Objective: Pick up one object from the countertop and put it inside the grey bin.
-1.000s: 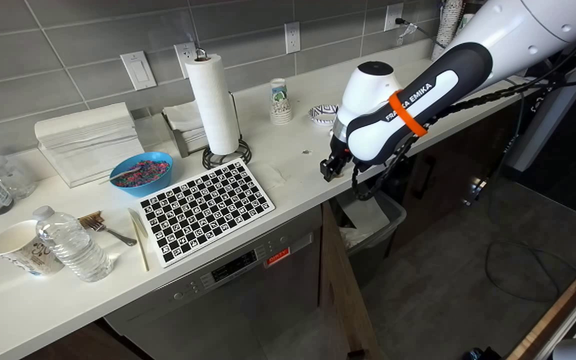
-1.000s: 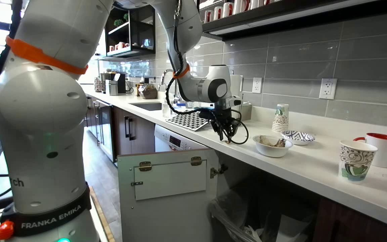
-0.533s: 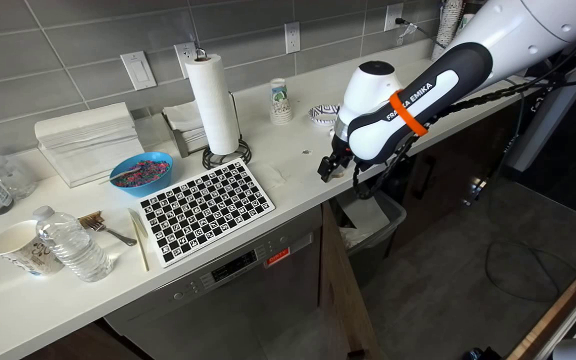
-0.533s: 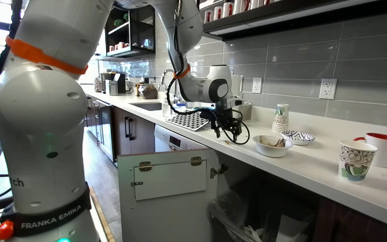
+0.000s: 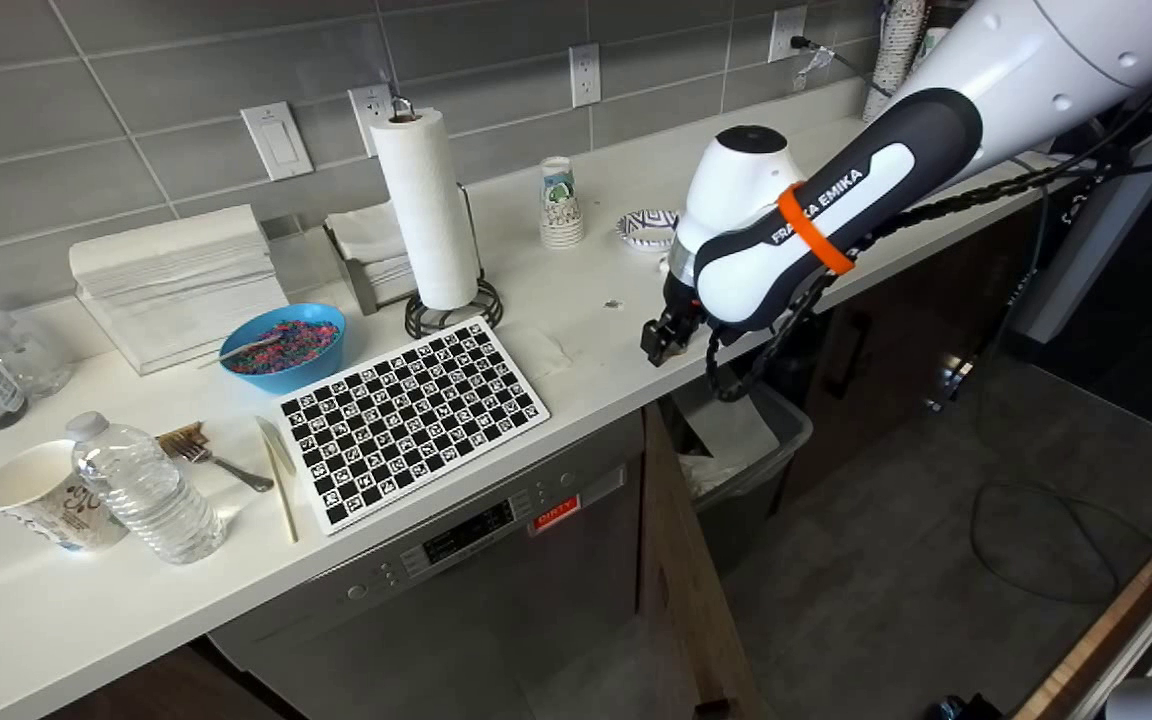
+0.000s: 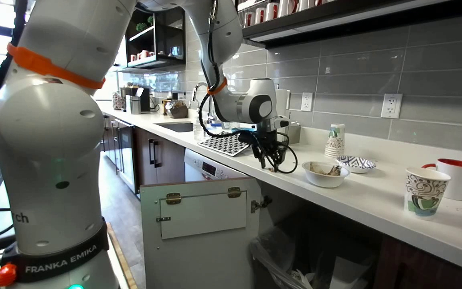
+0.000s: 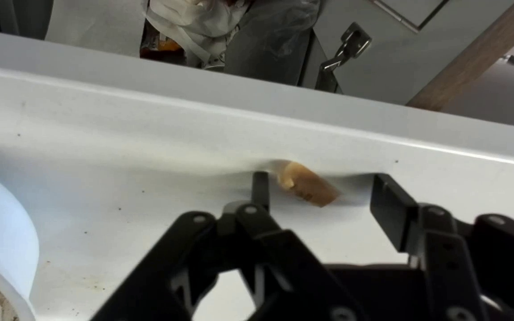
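Observation:
A small orange-brown piece (image 7: 308, 185) lies on the off-white countertop (image 7: 118, 129) near its front edge, in the wrist view. My gripper (image 7: 321, 189) is open around it, one finger on each side. The piece is nearer the left finger and a gap shows at the right finger. In both exterior views the gripper (image 5: 666, 342) (image 6: 269, 163) is low over the counter; the piece shows only as a speck beside the fingertips (image 6: 271, 169). The grey bin (image 5: 794, 440) stands below the counter edge with waste and a clear liner (image 6: 271, 267) inside.
A white bowl (image 6: 324, 179) stands close to the gripper; its edge shows in the wrist view (image 7: 5, 214). An open cabinet door (image 6: 199, 241) sticks out beside the bin. A checkered board (image 5: 411, 420), paper towel roll (image 5: 426, 210) and cup stack (image 5: 561, 205) are farther along.
In an exterior view the fingers look wider apart half a second ago than one second ago, and closer together again now; partial closing or wrist turning, unclear which. The arm has barely moved.

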`<state>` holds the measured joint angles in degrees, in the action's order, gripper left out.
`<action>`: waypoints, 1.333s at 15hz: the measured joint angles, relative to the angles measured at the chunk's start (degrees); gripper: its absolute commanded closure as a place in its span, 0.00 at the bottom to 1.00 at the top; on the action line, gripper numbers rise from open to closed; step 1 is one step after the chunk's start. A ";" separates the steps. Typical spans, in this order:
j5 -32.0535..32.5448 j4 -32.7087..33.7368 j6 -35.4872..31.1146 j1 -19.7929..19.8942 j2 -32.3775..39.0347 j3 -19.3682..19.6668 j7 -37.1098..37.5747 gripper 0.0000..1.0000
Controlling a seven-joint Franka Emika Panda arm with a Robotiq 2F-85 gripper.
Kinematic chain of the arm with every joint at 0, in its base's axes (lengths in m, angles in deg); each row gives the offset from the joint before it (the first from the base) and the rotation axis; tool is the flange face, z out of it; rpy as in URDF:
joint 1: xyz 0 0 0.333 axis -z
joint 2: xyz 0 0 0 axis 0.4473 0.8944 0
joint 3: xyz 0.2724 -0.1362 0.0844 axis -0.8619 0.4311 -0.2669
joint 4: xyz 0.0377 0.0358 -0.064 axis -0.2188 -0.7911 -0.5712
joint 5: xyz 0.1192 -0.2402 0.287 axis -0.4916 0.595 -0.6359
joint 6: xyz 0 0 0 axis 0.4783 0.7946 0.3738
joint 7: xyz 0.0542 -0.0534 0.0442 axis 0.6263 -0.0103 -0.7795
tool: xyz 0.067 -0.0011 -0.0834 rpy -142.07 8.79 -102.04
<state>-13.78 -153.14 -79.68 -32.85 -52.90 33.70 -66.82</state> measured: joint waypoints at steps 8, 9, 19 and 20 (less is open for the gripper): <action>-0.14 0.02 0.09 -0.08 -0.32 -1.13 0.04 1.00; -0.17 0.02 0.10 -0.06 -0.32 -1.13 0.04 1.00; 0.13 -0.08 0.10 -0.26 -1.45 -1.01 0.04 1.00; 0.30 -0.16 0.10 -0.37 -1.98 -0.99 0.04 1.00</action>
<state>-13.48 -153.30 -79.58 -33.22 -54.88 32.72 -66.78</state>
